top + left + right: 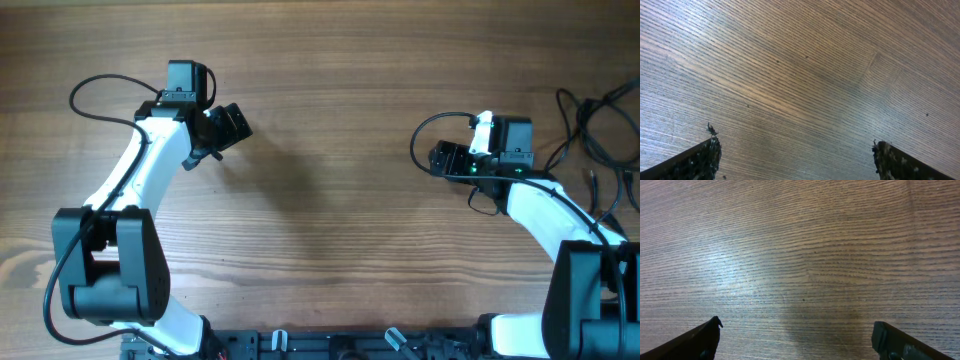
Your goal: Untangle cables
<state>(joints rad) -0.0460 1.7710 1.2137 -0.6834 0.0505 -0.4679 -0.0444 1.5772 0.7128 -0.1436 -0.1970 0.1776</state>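
The cables (600, 125) are thin black cords lying in loose loops at the far right edge of the table, seen only in the overhead view. My right gripper (440, 158) is open and empty, left of the cables and pointing away from them; its wrist view (796, 335) shows only bare wood between the fingers. My left gripper (232, 125) is open and empty at the upper left of the table, far from the cables; its wrist view (795, 155) shows bare wood too.
The wooden table (330, 200) spans the whole view. Thicker black wires loop off each arm, one near the left arm (95, 95) and one near the right arm (430, 130). Black arm bases stand at the front edge.
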